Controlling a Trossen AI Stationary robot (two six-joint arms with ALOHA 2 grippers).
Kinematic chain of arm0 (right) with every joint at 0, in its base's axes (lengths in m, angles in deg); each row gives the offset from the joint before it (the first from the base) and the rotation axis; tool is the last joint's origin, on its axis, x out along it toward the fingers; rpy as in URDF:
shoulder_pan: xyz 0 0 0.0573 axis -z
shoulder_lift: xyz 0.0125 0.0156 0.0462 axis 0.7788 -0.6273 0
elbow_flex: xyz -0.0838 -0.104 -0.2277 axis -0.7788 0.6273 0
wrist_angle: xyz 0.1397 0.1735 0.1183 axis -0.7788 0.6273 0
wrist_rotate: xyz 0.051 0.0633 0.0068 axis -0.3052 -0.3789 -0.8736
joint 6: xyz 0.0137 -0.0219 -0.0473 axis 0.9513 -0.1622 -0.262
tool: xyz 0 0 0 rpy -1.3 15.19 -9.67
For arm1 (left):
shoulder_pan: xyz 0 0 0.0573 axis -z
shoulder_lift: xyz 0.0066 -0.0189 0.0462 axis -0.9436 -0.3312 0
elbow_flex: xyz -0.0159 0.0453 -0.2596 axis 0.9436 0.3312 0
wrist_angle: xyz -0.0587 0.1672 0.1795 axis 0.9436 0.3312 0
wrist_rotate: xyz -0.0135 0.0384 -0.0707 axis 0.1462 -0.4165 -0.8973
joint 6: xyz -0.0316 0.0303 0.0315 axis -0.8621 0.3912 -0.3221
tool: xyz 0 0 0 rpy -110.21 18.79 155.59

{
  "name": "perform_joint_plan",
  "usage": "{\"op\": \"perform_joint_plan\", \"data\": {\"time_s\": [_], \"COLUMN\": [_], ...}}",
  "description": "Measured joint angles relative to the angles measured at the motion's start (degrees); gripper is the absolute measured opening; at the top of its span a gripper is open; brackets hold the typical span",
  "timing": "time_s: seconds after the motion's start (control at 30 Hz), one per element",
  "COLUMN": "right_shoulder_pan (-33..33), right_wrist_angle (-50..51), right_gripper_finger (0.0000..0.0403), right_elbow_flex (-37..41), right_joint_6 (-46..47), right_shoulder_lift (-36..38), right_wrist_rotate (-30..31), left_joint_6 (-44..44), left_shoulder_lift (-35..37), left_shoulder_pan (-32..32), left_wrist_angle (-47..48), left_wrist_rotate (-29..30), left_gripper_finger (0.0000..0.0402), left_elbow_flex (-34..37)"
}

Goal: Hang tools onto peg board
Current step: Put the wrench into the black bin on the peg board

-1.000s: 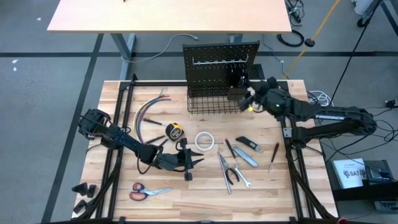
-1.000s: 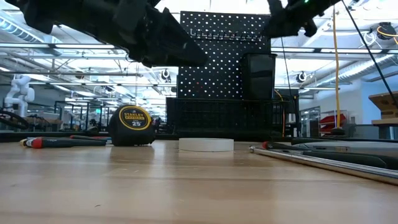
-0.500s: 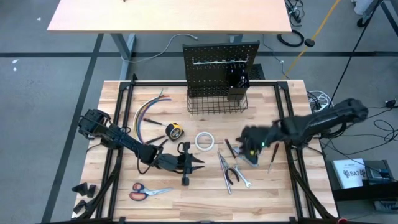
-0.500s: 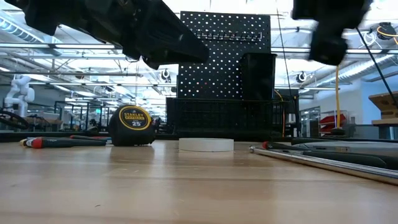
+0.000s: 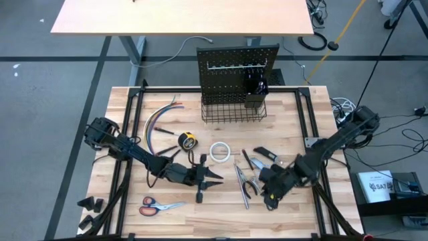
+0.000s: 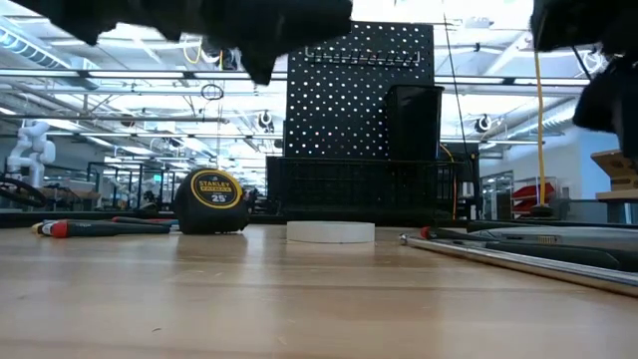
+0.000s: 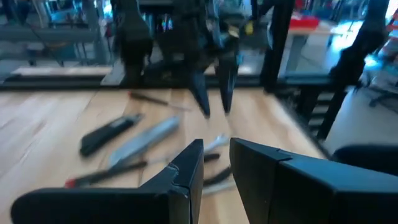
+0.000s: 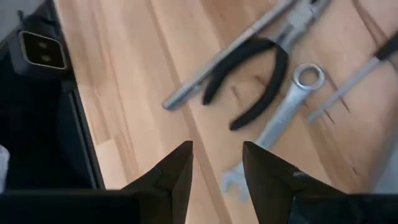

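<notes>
Peg board (image 5: 237, 63) stood upright at the table's far edge: black perforated panel, silver hook rail (image 5: 235, 66), wire basket (image 5: 231, 110) at its foot, small black cup (image 5: 255, 100). Yellow tape measure (image 5: 188, 141) lay in front of the basket. Orange-handled scissors (image 5: 158, 207) lay flat near the front left. Black-handled pliers (image 8: 258, 81) and a silver wrench (image 8: 280, 122) lay flat side by side mid-table; a dark knife (image 5: 265, 154) near them.
</notes>
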Motion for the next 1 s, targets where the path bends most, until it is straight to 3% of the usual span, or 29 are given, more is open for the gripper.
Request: {"op": "perform_joint_plan", "data": {"time_s": [0.17,0.4,0.53,0.6,0.67,0.87,1.0], "right_shoulder_pan": [-8.34,-16.10,-17.39,-17.45,-17.45,-17.43,-17.42], "right_wrist_angle": [-2.51,-2.34,-2.25,-2.25,-2.19,-2.73,-2.62], "right_gripper_finger": [0.0130,0.0130,0.0130,0.0130,0.0130,0.0130,0.0130], "right_elbow_flex": [0.00,0.00,0.00,0.00,0.00,0.02,0.02], "right_joint_6": [3.29,6.08,2.47,0.93,0.72,1.45,1.22], "right_shoulder_lift": [-0.31,-0.34,-1.30,-2.05,-3.28,-8.67,-11.02], "right_wrist_rotate": [13.51,26.95,33.73,34.81,34.84,34.44,34.33], "left_joint_6": [1.30,10.15,11.10,10.00,8.99,8.92,8.95], "left_shoulder_lift": [-5.52,-16.39,-19.47,-20.48,-21.64,-27.95,-31.20], "left_shoulder_pan": [0.27,-1.66,-5.55,-6.92,-7.77,-8.75,-8.69], "left_wrist_angle": [3.58,26.75,33.66,34.52,34.55,30.12,26.76], "left_wrist_rotate": [0.61,6.80,-2.96,-8.84,-10.59,-9.77,-3.42], "left_gripper_finger": [0.0086,0.0086,0.0086,0.0086,0.0086,0.0086,0.0086], "left_elbow_flex": [-8.35,-31.31,-39.50,-40.79,-40.79,-40.72,-40.72]}}
